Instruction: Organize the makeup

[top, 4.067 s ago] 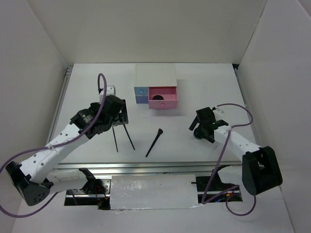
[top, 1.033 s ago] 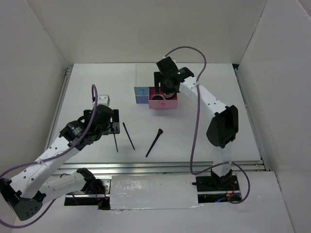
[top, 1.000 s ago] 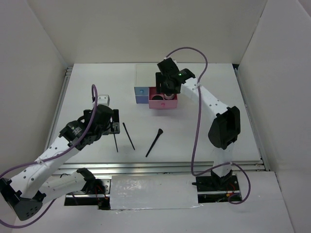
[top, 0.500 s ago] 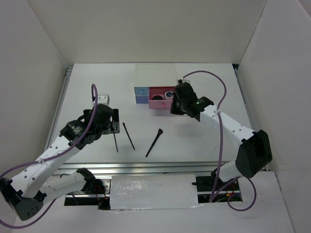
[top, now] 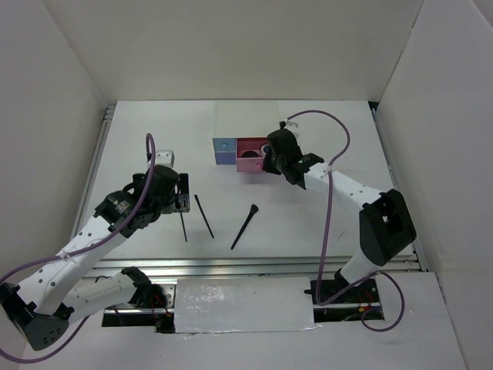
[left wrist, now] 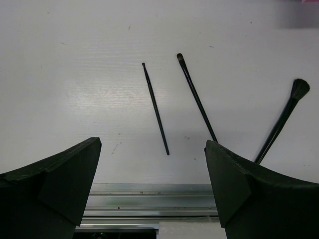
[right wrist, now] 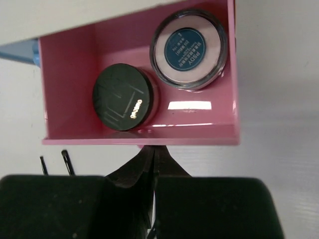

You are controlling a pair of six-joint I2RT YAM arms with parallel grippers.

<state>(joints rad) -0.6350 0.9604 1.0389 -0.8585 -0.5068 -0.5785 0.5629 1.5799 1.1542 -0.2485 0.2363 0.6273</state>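
The pink drawer of the white box stands pulled out. Inside it lie a black compact and a clear round compact with a blue label. My right gripper is shut, with its tips against the drawer's front wall and nothing between them. On the table lie two thin black brushes and a flared black brush. My left gripper hangs wide open above the thin brushes' near ends and holds nothing.
A shut blue drawer sits to the left of the pink one. A metal rail runs along the table's near edge. White walls close in the sides and back.
My right arm has moved in to the front of the pink drawer and risen, and its gripper has shut. The left arm has moved slightly left and nearer.
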